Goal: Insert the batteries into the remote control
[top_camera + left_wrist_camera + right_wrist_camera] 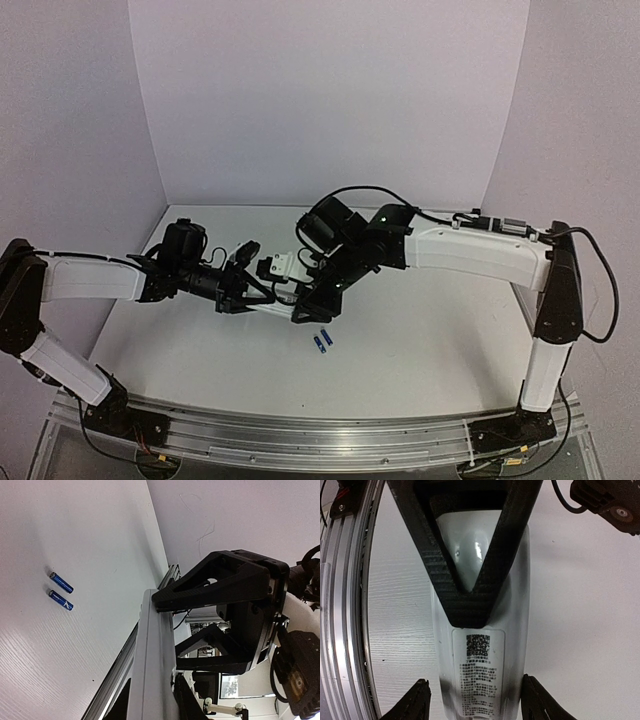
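Observation:
The white remote control (pixel 268 309) is held off the table between both grippers at mid table. My left gripper (pixel 250 300) is shut on it. In the left wrist view the remote (pixel 155 655) runs edge-on between my own dark fingers. The right wrist view shows its back (pixel 480 670) with a QR-code label, and the left gripper's black finger (pixel 465 590) presses on it. My right gripper (pixel 479 702) is open and straddles the remote's sides, with a small gap on the left. Two blue batteries (pixel 322 341) lie side by side on the table just in front, also in the left wrist view (pixel 61 591).
An aluminium rail (pixel 300 440) runs along the table's near edge and also shows in the right wrist view (pixel 345 630). White walls enclose the table at the back and sides. Cables loop over the right arm (pixel 480 250).

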`<move>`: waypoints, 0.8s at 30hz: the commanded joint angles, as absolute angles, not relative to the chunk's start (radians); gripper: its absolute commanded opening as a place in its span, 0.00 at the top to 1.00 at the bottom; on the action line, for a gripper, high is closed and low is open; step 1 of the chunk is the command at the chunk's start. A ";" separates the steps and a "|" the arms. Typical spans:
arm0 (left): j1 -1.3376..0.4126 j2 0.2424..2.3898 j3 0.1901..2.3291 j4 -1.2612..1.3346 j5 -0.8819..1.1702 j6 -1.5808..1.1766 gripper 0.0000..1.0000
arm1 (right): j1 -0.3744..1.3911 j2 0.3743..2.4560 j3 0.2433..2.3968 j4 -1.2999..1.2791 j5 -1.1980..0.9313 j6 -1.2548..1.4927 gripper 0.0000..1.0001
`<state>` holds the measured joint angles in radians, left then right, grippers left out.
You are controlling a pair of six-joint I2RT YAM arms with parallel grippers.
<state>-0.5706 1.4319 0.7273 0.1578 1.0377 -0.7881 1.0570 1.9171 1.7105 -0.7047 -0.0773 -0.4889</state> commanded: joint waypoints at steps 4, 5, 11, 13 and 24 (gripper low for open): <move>-0.576 1.415 0.754 0.199 1.035 -0.799 1.00 | 1.073 1.946 1.755 -0.710 -0.063 -0.486 0.46; -0.576 1.415 0.754 0.197 1.035 -0.798 1.00 | 1.074 1.947 1.756 -0.710 -0.060 -0.485 0.46; -0.577 1.424 0.753 0.191 1.032 -0.794 1.00 | 1.077 1.947 1.762 -0.712 -0.007 -0.491 0.46; -0.577 1.429 0.755 0.188 1.029 -0.794 1.00 | 1.079 1.945 1.762 -0.712 0.000 -0.492 0.47; -0.577 1.450 0.769 0.143 1.002 -0.777 1.00 | 1.096 1.933 1.750 -0.718 0.050 -0.495 0.47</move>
<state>-0.5743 1.4397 0.7273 0.1550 1.0159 -0.7908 1.0817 1.9343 1.7241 -0.7055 0.0137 -0.4901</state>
